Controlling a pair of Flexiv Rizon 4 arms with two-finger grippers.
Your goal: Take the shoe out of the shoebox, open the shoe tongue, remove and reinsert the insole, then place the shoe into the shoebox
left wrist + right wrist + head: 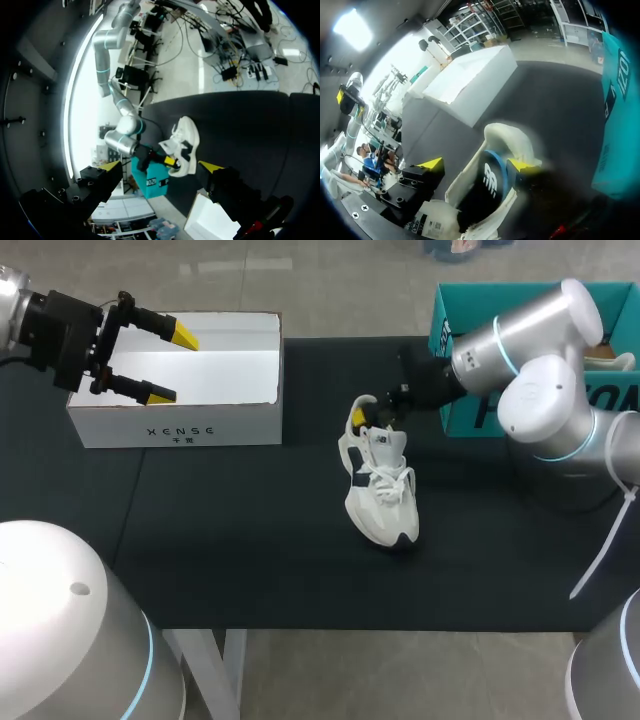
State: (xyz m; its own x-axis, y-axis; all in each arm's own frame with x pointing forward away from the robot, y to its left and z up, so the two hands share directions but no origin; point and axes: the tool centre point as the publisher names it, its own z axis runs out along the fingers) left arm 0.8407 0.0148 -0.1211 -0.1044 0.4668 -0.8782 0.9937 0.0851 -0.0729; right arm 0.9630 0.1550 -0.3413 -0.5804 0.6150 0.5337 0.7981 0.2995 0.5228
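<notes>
Shoe (380,490) out of the box, upright on its sole mid-table (250,540), toe toward the near edge. Right gripper (368,420) sits at the heel collar; it's not clamped on. White shoebox (170,430) at the far left corner, left gripper (172,364) spread wide above it, holding nothing. Teal box (450,320) at the far right corner.

The black-covered counter (250,540) carries a white shoebox (175,425) at its far left. A white sneaker (383,495) stands near the middle, and a teal box (470,418) sits far right.
</notes>
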